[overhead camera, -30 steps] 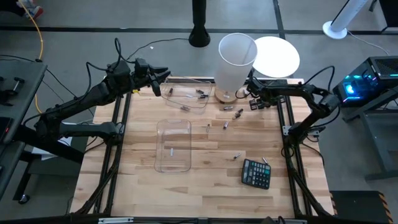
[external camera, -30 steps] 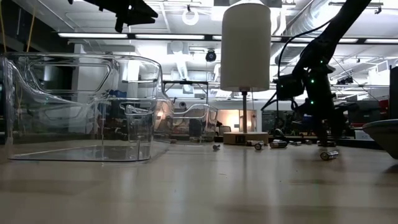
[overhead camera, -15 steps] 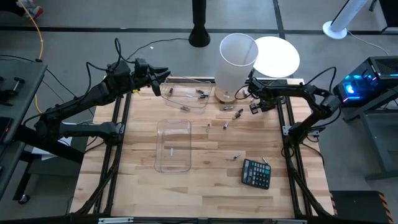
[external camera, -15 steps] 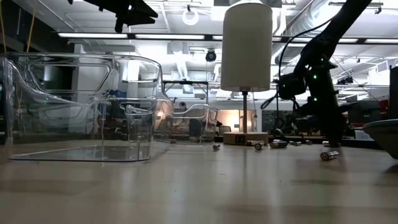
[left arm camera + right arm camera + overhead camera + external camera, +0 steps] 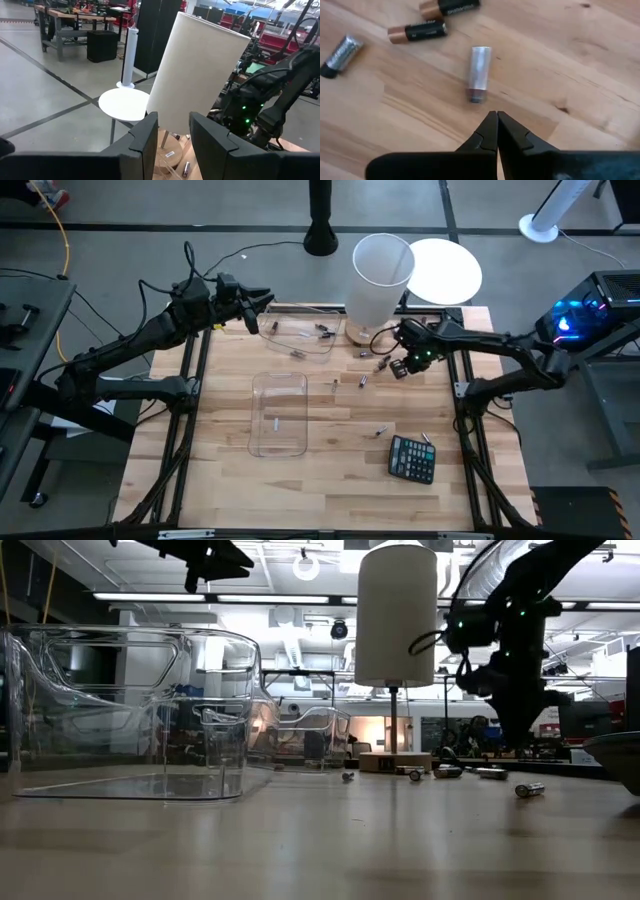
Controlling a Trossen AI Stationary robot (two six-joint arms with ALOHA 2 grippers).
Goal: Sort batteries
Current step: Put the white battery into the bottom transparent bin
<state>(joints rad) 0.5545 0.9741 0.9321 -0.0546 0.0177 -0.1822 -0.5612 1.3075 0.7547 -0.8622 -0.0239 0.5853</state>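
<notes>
- Since the earlier high view, the right gripper point(image 5: 398, 367) is seen to have been swung inward from just right of the lamp base toward the scattered batteries beside it, and its fingers have been brought together.
- In the right wrist view the right gripper's point(image 5: 497, 131) fingertips are pressed tip to tip, with nothing pinched between them.
- A silvery battery point(image 5: 478, 73) is seen lying flat on the table point(image 5: 330, 470) just ahead of those closed tips, apart from them, not touched.
- Its long axis is pointed roughly along the line of the fingers, so the fingers would probably only have to be spread around it before it can be pinched.
- Two black-and-copper batteries point(image 5: 418, 31) and a foil-wrapped one point(image 5: 340, 51) are found farther off to one side, well clear of the tips.
- More batteries are scattered mid-table near the calculator point(image 5: 411, 458); a few are already held in the far clear bin point(image 5: 300, 338), and one appears to lie in the near bin point(image 5: 279, 413).
- The left gripper point(image 5: 262, 305) is held above the far bin's corner, fingers spread, and nothing is gripped.
- The right arm is clearly the nearer one to the silvery battery, so the pick is judged to be its job.
</notes>
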